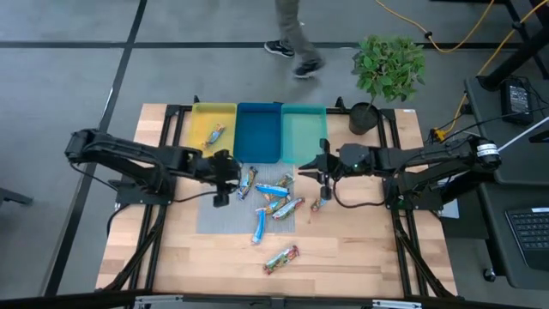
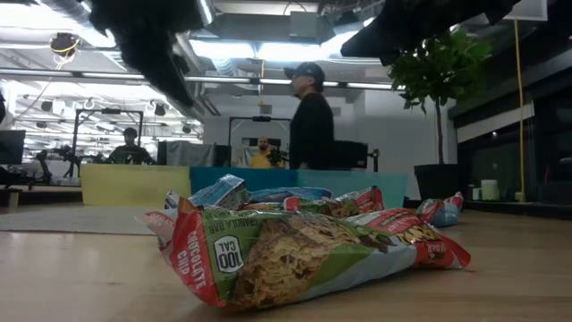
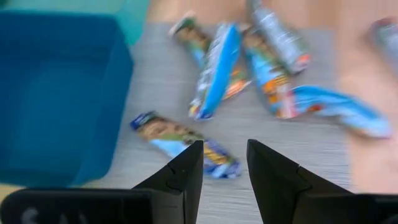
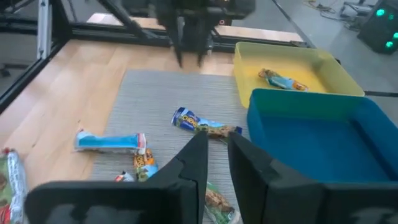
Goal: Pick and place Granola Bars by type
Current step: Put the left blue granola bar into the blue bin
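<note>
Wooden table (image 1: 171, 249) mid-frame, granola bars (image 1: 273, 204) scattered centre, left gripper (image 1: 221, 184) jaws spread, right gripper (image 1: 324, 172) jaws narrowly parted, both empty.

**Open workshop around a wooden table**

Grey floor (image 1: 77, 60) crossed by dark lines; a potted plant (image 1: 388, 70) at the table's (image 1: 360, 249) far corner; yellow cable (image 1: 446, 34) trailing; a person (image 2: 310, 116) standing beyond; ceiling strip lights (image 2: 241, 46) glowing.

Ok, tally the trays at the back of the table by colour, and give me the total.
Yellow tray: 1
Blue tray: 1
Green tray: 1
Total: 3 trays
</note>
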